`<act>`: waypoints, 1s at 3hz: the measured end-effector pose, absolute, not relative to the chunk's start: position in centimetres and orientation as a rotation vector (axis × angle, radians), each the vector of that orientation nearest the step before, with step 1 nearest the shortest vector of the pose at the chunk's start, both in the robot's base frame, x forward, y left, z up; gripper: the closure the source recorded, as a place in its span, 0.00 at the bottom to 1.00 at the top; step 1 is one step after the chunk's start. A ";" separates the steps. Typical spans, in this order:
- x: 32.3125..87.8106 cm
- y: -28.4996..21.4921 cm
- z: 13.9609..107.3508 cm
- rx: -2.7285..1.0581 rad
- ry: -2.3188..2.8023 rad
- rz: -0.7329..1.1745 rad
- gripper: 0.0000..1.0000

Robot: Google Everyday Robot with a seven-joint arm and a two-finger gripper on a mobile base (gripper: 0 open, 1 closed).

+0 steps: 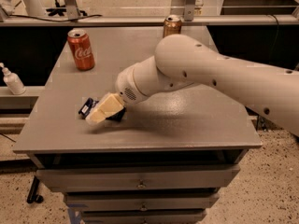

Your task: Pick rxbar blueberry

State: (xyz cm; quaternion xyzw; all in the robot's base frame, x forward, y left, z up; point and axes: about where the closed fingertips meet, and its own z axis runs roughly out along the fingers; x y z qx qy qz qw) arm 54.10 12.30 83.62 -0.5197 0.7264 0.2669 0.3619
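The rxbar blueberry is a dark navy wrapper lying flat on the grey table, left of centre and near the front. Only its left end and a dark bit under the hand show. My gripper reaches in from the right on the white arm, and its cream-coloured fingers lie right over the bar, low at the table surface, covering most of it.
A red Coca-Cola can stands at the back left of the table. A brown can stands at the back edge, middle. A white pump bottle stands on a lower shelf at far left. Drawers sit below the table front.
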 end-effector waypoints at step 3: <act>53.6 12.3 83.5 -1.342 1.854 0.629 0.73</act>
